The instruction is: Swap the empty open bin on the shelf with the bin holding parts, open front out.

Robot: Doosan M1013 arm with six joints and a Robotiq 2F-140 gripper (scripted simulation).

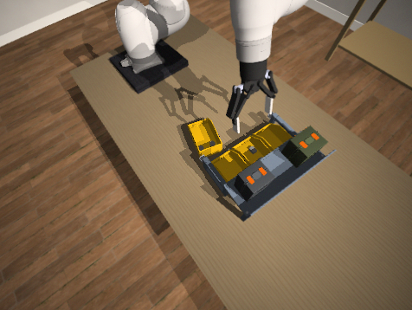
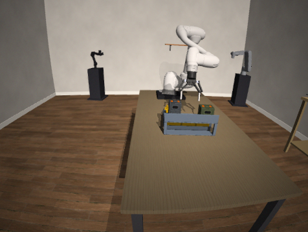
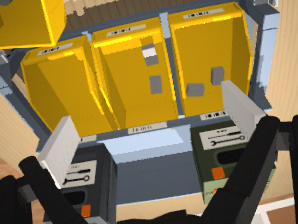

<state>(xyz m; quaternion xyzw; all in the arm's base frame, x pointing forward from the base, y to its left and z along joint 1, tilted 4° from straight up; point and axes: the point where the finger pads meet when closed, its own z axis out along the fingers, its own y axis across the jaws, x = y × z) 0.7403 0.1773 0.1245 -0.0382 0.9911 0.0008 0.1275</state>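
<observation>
The grey shelf [image 1: 266, 166] stands on the table with three yellow open bins in a row under its top board. In the wrist view the left bin [image 3: 63, 92] looks empty, while the middle bin [image 3: 136, 72] and the right bin [image 3: 206, 63] hold grey parts. My gripper [image 1: 252, 118] hangs open and empty above the shelf's bin side, over the middle bin [image 3: 153, 129].
A dark grey box [image 1: 254, 179] and a green box [image 1: 304, 145], both with orange clasps, sit on the shelf's top board. The robot base [image 1: 147, 61] is at the table's far end. A wooden side table [image 1: 376, 43] stands off to the right.
</observation>
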